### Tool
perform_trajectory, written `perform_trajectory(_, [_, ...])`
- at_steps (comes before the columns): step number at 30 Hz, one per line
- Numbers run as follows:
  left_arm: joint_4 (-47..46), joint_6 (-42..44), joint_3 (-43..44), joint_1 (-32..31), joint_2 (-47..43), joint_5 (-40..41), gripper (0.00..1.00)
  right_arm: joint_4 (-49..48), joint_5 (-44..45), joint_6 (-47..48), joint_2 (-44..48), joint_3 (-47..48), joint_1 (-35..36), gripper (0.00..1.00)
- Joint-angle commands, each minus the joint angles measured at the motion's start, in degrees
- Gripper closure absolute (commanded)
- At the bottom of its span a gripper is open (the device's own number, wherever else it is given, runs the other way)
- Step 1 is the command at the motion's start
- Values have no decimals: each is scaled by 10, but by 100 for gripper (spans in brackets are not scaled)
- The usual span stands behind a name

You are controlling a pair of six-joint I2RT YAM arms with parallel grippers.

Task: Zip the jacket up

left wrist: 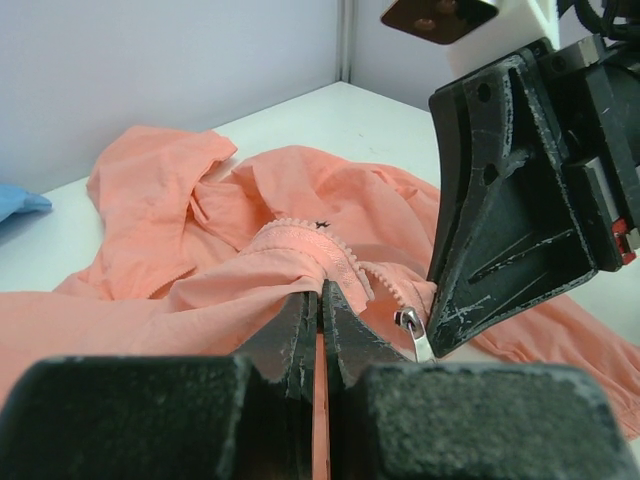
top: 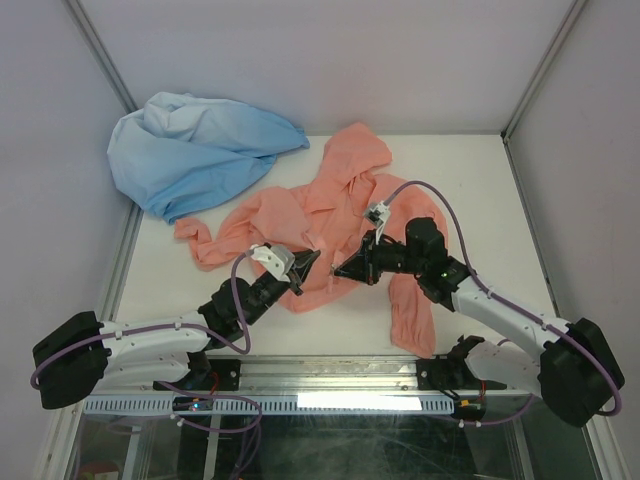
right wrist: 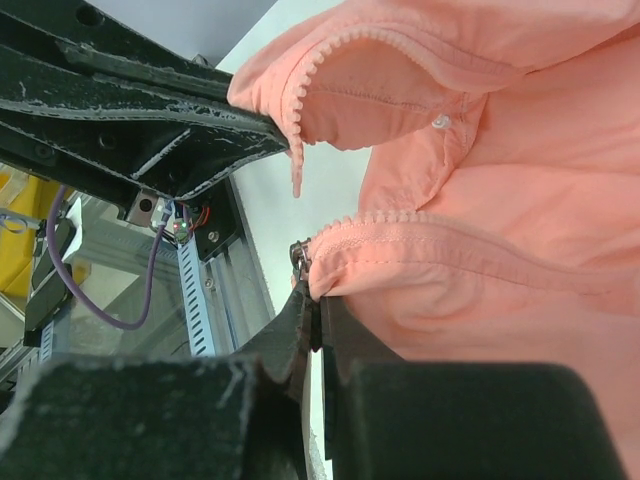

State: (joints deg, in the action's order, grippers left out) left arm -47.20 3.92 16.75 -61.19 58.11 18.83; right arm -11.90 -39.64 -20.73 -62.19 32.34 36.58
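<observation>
Soft, even light is falling from above, leaving only faint shadows under the jacket. A white strip is glaring on the front rail (almost blown out). Wrist views are blurring their nearest foreground.

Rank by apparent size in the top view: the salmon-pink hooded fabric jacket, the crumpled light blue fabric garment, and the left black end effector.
1. Salmon-pink hooded fabric jacket, spread widest.
2. Crumpled light blue fabric garment, somewhat smaller.
3. Left black end effector, smallest by far.
</observation>
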Motion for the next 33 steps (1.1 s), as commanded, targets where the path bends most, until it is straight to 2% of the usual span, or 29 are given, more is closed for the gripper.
perform_trajectory(1, [-51,28,0,-6,0,-36,100,-41,-10,7,17,-1,0,100])
perform_trajectory(12, [-48,38,2,-6,9,-45,100,-86,8,-23,21,-7,1,100])
perform_trajectory(33, [-47,34,5,-6,14,-57,100,-112,23,-53,16,-9,1,100])
